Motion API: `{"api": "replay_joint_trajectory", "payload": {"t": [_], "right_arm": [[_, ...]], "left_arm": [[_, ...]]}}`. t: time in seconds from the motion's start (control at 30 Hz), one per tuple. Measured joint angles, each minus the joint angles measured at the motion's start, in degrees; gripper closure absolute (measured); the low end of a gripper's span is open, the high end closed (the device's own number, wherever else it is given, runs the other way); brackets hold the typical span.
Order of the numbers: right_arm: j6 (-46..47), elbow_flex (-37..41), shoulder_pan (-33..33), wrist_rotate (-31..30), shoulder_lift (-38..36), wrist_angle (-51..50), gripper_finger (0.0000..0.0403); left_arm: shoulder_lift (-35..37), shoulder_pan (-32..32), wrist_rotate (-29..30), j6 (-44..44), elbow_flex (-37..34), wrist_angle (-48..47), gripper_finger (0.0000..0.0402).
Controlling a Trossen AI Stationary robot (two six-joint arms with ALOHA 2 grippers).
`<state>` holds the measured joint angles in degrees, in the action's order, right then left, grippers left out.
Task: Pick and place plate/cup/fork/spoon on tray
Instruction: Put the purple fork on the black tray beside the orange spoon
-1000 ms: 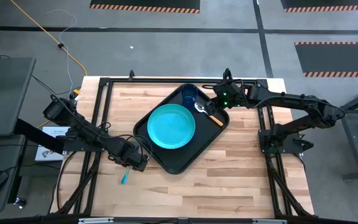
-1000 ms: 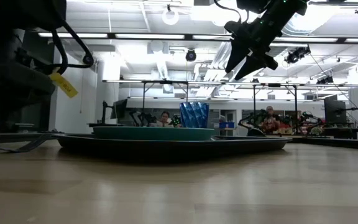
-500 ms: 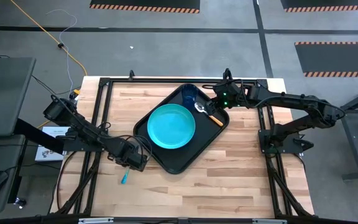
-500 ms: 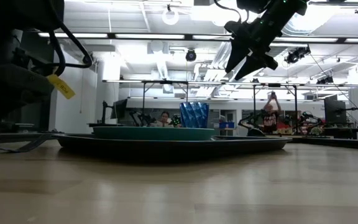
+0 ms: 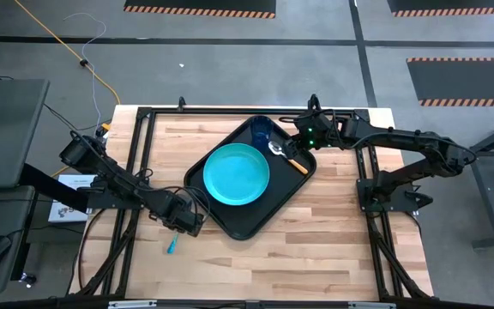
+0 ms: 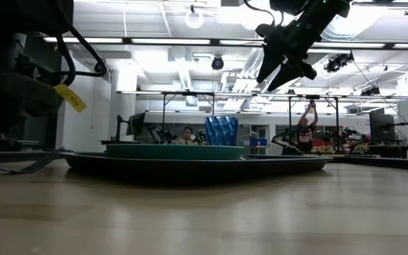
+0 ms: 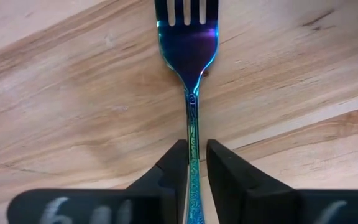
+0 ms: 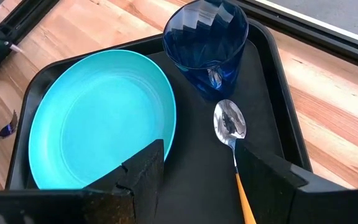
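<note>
The black tray (image 5: 234, 225) holds the turquoise plate (image 5: 237, 174), the dark-blue cup (image 5: 260, 130) standing upright and the orange-handled spoon (image 5: 286, 155) lying flat. The blue fork (image 5: 172, 243) lies flat on the wooden table just off the tray's near left side. My left gripper (image 5: 181, 225) is down at the table, closing around the fork's handle (image 7: 193, 124). My right gripper (image 5: 301, 136) hangs open and empty above the tray's far right corner; in its wrist view (image 8: 199, 149) plate (image 8: 101, 121), cup (image 8: 205, 43) and spoon (image 8: 230, 121) lie below. My left gripper has the fork's slim handle (image 7: 193, 134) between its two fingers, not yet pinched, one on each long side, some way behind the tines. The fingers come from above, pointing down at the table. The fork lies flat on the wood, tines (image 7: 185, 9) pointing away from the gripper.
The tray's raised rim (image 6: 190, 164) stands between the fork and the plate (image 6: 176, 151). Bare wood lies near and to the right of the tray. A black frame borders the table. People show in the room beyond.
</note>
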<state>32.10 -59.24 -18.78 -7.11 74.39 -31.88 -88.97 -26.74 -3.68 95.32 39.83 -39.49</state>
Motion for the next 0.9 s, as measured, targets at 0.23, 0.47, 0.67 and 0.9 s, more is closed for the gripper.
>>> {"api": "replay_joint_trajectory", "payload": {"t": [0.23, 0.47, 0.67, 0.9], "right_arm": [[0.0, 0.0, 0.0, 0.0, 0.0, 0.0, 0.0213], [0.0, 0.0, 0.0, 0.0, 0.0, 0.0, 0.0213], [0.0, 0.0, 0.0, 0.0, 0.0, 0.0, 0.0213], [0.0, 0.0, 0.0, -0.1, 0.0, 0.0, 0.0213]], "left_arm": [[0.0, 0.0, 0.2, 0.0, 0.0, -0.2, 0.0372], [0.0, 0.0, 0.2, 0.0, 0.0, -0.5, 0.0386], [0.4, 0.0, 0.3, 0.0, 0.0, -0.7, 0.0385], [3.4, 0.0, 1.0, 0.0, -0.4, -1.1, 0.0385]]}}
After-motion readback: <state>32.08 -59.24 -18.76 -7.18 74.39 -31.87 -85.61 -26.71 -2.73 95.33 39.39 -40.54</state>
